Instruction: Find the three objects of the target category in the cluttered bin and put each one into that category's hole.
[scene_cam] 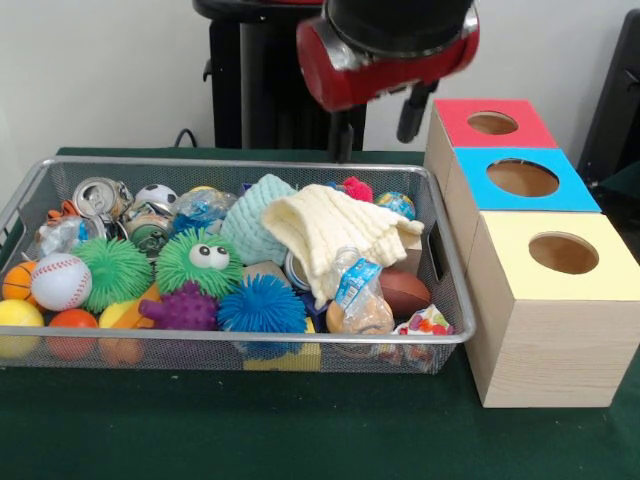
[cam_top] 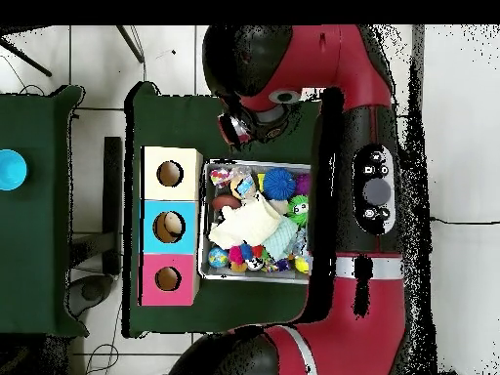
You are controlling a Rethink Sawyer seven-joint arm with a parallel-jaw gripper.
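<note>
arm: big red and black thing, curls round the bin in the overhead view and hangs over its back edge in the front view
table: dark green cloth, bin and boxes both sit on it
bin: wire mesh, packed full, just beside the boxes
boxes: three wooden ones in a row, each with a round hole on top; yellow box nearest the camera, blue box in the middle, red box at the back
cloth: cream knit, draped over the middle of the pile, teal knit piece under it
spiky balls: green one with googly eyes, plain green, blue, purple
other stuff: baseball, brown football, crushed can, small soccer ball, plastic bottle
writing: bottle has a blue label but I can't read anything on it
gripper: dark fingers poke down behind the bin's back rim, touching nothing I can see; it's open
</note>
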